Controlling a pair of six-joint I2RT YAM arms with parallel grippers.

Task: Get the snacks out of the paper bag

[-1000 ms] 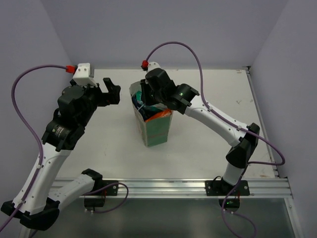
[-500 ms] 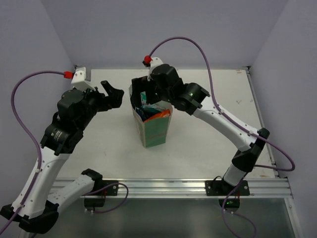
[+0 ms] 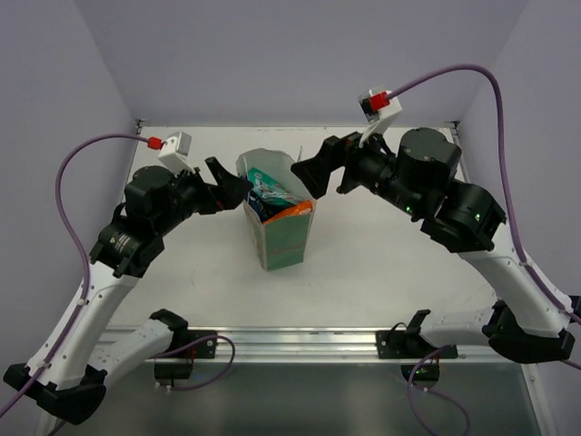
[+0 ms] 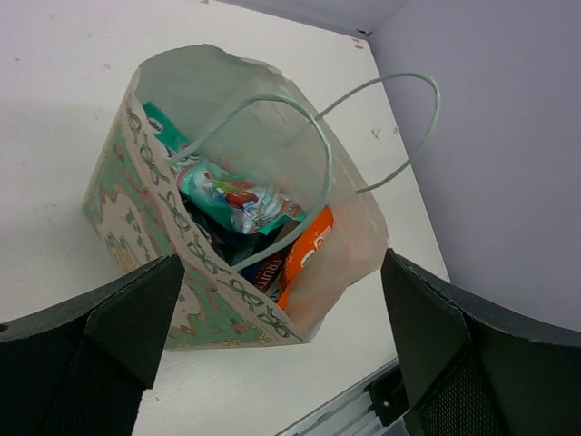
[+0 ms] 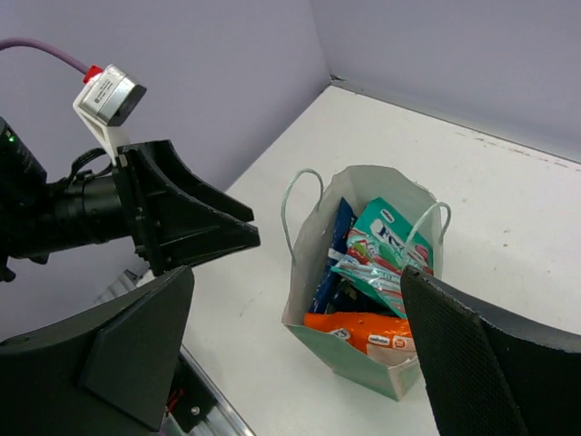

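The paper bag [image 3: 280,238] stands upright mid-table with its mouth open, and the snacks are inside it. A teal-green packet [image 5: 386,247] sticks up highest. An orange packet [image 5: 363,329] leans on the near wall, and a blue packet [image 5: 334,250] stands along the left wall. The left wrist view shows the bag's patterned side [image 4: 177,263], the teal-green packet [image 4: 238,202] and the orange packet [image 4: 307,256]. My left gripper [image 3: 231,184] is open and empty, close to the bag's left rim. My right gripper [image 3: 313,169] hangs open and empty above the bag's right side, clear of it.
The bag's thin string handles [image 4: 399,136] arch over its mouth. A metal rail [image 3: 309,343] runs along the table's near edge. Purple walls close the table in at the back and both sides. The left arm's fingers [image 5: 186,222] show in the right wrist view.
The right gripper has come up out of the bag, swung back to the right and opened, carrying nothing. The left gripper has moved closer to the bag's left rim.
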